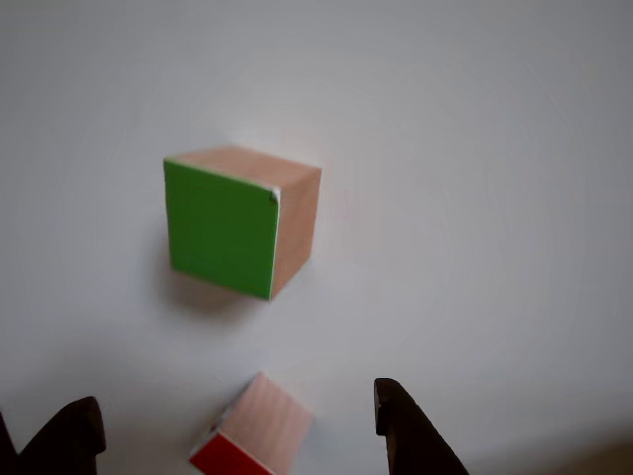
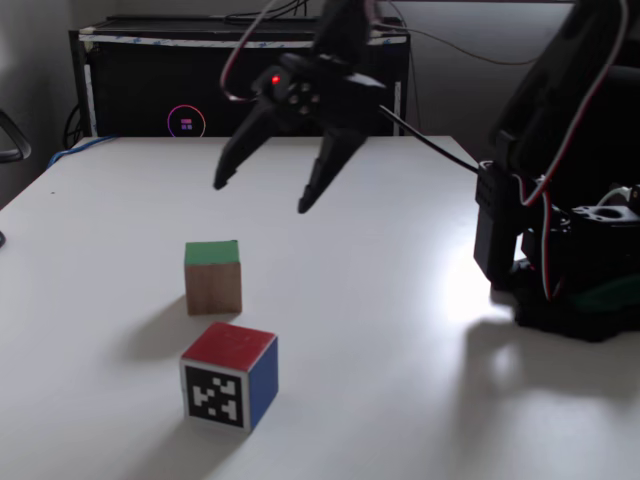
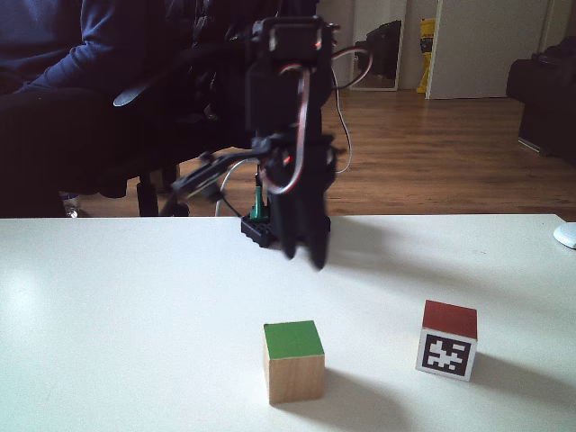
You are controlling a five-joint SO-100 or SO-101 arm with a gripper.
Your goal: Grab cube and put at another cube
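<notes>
Red-faced cube (image 2: 229, 388) sits nearest; green-topped cube (image 2: 213, 277) lies just behind, below the raised, spread, empty fingers (image 2: 258, 196).

1. A white table (image 2: 400, 330) carries everything — its top is plain and matte.
2. The cube (image 2: 213, 277) rests directly on it, green face up in both fixed views.
3. Another cube (image 2: 230, 375) sits near it — red face up, a black-and-white patterned marker on one side, apart from the first.
</notes>
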